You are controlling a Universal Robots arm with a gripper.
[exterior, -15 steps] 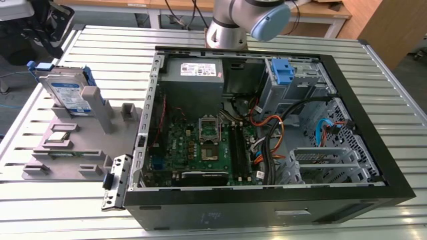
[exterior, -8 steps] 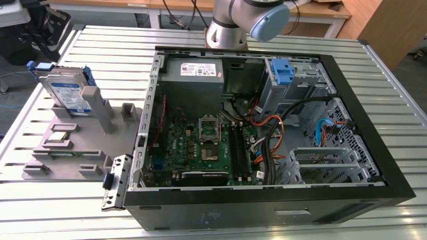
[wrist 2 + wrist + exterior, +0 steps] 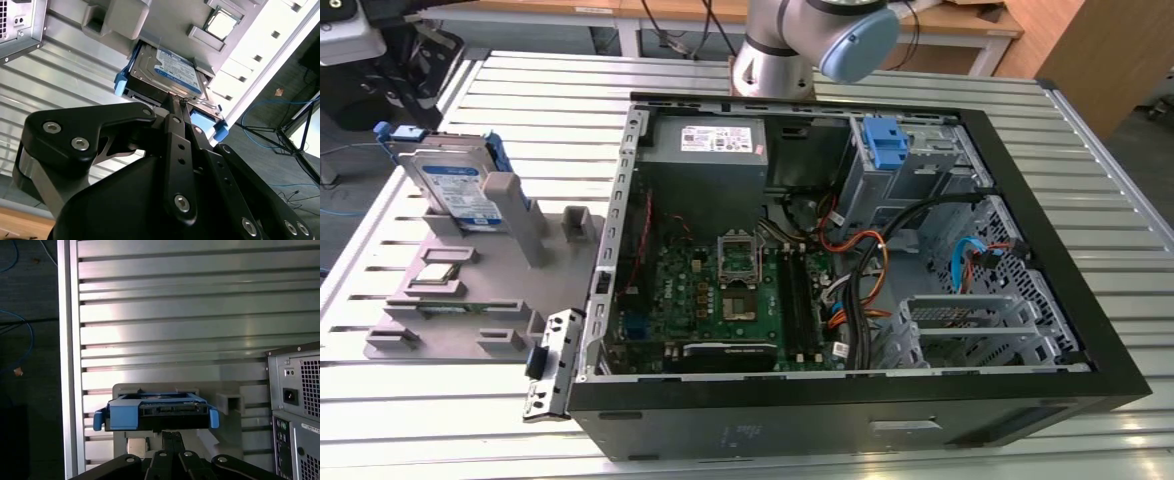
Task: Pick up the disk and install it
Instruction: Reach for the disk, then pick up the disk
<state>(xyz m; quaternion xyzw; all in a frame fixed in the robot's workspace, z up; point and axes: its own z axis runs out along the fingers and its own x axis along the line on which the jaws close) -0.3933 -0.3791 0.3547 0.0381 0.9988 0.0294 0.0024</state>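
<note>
Jaws closed, disk (image 3: 175,67) in grey stand (image 3: 165,20) on slatted metal table (image 3: 175,305)

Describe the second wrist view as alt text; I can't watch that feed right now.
The pincer, shut and holding nothing, points toward the disk, a silver drive with a blue-and-white label clipped in blue side rails. The disk sits slotted in a grey holder on the slatted metal table.
</note>
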